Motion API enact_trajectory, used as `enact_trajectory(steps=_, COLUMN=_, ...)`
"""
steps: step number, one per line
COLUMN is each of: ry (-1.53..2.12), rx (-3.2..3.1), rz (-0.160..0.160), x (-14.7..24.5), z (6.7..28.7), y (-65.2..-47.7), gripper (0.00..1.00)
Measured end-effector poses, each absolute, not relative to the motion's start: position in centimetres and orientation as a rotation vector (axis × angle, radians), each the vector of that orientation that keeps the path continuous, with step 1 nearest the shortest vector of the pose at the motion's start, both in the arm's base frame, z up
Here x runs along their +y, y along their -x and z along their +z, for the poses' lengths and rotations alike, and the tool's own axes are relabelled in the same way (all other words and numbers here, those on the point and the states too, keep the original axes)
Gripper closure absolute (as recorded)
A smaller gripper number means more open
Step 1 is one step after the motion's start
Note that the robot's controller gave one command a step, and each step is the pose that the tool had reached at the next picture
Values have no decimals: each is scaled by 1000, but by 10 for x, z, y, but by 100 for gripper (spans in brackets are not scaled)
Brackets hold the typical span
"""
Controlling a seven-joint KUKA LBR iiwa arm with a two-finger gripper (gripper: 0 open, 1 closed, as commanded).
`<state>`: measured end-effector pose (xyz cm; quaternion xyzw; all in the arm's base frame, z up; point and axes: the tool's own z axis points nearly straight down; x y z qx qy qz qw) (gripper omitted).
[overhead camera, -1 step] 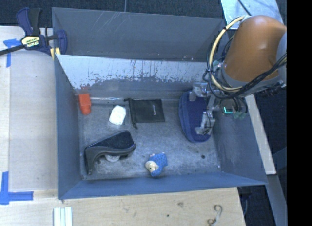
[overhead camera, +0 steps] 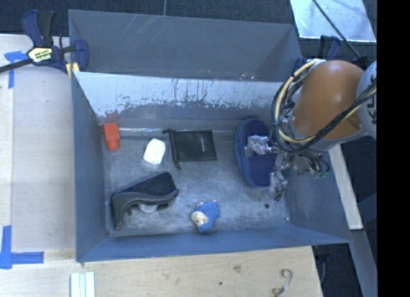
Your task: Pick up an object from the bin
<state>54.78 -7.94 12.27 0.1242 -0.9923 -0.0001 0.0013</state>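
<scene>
1. Hovering at three o'clock in the bin (overhead camera: 192, 56), the gripper (overhead camera: 278, 184) is just beside a blue oval pouch (overhead camera: 250, 158); clenched or released, I cannot tell.
2. Probably the approach step; next it must straddle the pouch's edge.
3. Farther off: a blue-white toy (overhead camera: 205, 214) at six, a black tape dispenser at eight.
</scene>
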Motion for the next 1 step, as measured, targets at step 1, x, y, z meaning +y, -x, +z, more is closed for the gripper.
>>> enact_trajectory(steps=1, ry=-183, rx=-3146, rz=-1, x=-110, z=71, y=-531, gripper=0)
